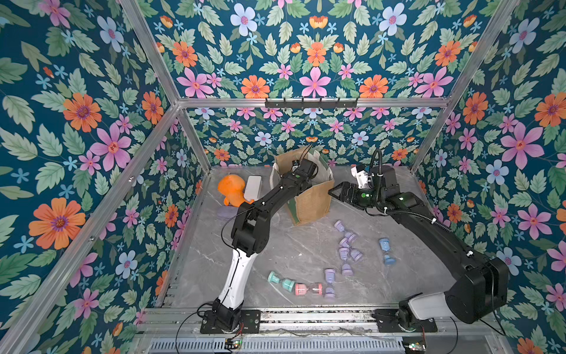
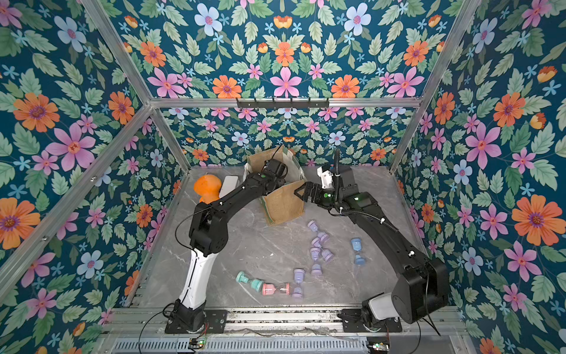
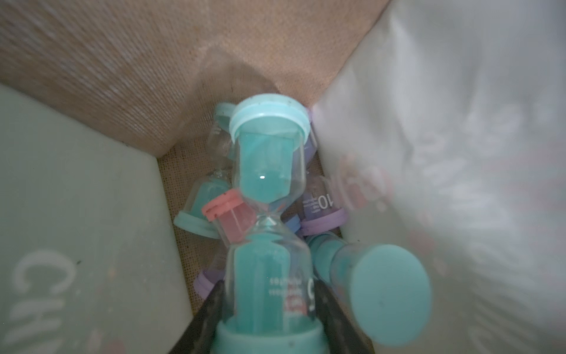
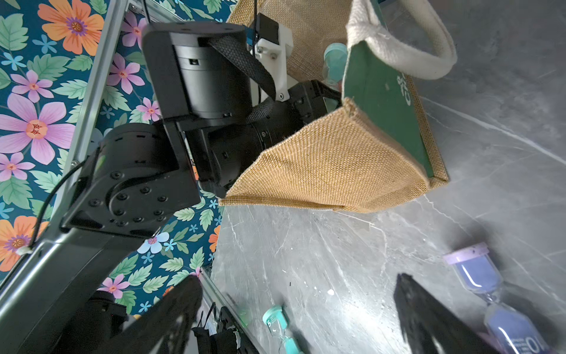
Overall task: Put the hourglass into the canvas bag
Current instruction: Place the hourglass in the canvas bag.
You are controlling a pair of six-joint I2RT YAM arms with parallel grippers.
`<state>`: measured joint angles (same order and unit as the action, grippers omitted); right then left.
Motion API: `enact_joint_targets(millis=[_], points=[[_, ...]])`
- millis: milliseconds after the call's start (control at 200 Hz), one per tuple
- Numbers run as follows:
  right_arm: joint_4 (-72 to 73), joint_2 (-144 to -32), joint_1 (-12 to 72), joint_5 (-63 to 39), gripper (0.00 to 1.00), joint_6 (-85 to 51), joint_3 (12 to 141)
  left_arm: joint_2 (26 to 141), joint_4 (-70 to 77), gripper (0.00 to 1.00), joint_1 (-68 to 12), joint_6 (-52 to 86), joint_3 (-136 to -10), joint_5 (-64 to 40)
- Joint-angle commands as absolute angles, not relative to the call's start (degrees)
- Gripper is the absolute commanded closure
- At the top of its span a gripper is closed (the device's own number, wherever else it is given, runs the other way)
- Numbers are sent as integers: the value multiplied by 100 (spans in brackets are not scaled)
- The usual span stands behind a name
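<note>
Well inside the canvas bag [image 1: 309, 203], the left gripper [image 3: 269, 289] has its jaws drawn close onto the lower glass bulb of a teal hourglass [image 3: 266, 171], just above the near cap. The hourglass runs straight out from the jaws. Its long axis points away from the wrist and down toward the bag's floor. Its far cap hangs over a heap lying there: a pink hourglass [image 3: 231, 214], a purple hourglass [image 3: 321, 208] marked 10, and a second teal hourglass [image 3: 386, 291] beside the fingers. Jute wall and pale lining close round on every side, so the held piece is past the rim. Whether its far cap touches the heap I cannot tell. By my reckoning the release is the step in hand, and it needs only parting jaws. The right gripper [image 1: 333, 192] stands wide apart and empty, outside the bag, just beside its near wall. More lie on the marble tabletop [image 1: 275, 245], nearer the right arm: a cluster of purple hourglasses [image 1: 344, 253] and a blue hourglass [image 1: 384, 245].
</note>
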<state>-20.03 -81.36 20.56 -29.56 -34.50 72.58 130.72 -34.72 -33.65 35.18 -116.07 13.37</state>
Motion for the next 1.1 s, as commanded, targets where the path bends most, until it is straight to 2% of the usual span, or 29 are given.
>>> enact_joint_targets(millis=[0, 100, 175, 295, 380, 635, 910, 1095], points=[[-1867, -8141, 2054, -2927, 1, -3460, 7269, 13133, -3489, 51, -3349, 3454, -11617, 1299], [-1903, -8140, 2059, -2928, 1, -3455, 7293, 13140, -3507, 49, -3331, 3463, -11627, 1275], [-1923, -8124, 2058, -2922, 1, -3445, 7295, 13115, -3507, 43, -3323, 3468, -11633, 1298], [-1974, -8088, 2061, -2927, 1, -3432, 7308, 13023, -3522, 41, -3314, 3463, -11679, 1274], [-2062, -8048, 2060, -2909, 1, -3389, 7346, 12927, -3632, 35, -3313, 3443, -11830, 1277], [-2545, -7840, 2064, -2765, 1, -3192, 7361, 12089, -3632, 30, -3329, 3445, -11827, 1295], [-3376, -7356, 2080, -2513, 1, -2921, 7192, 10761, -3483, 26, -3689, 3454, -10891, 1422], [-3973, -6911, 2114, -2344, 1, -2826, 6831, 9792, -3464, 25, -4372, 3589, -9953, 1964]])
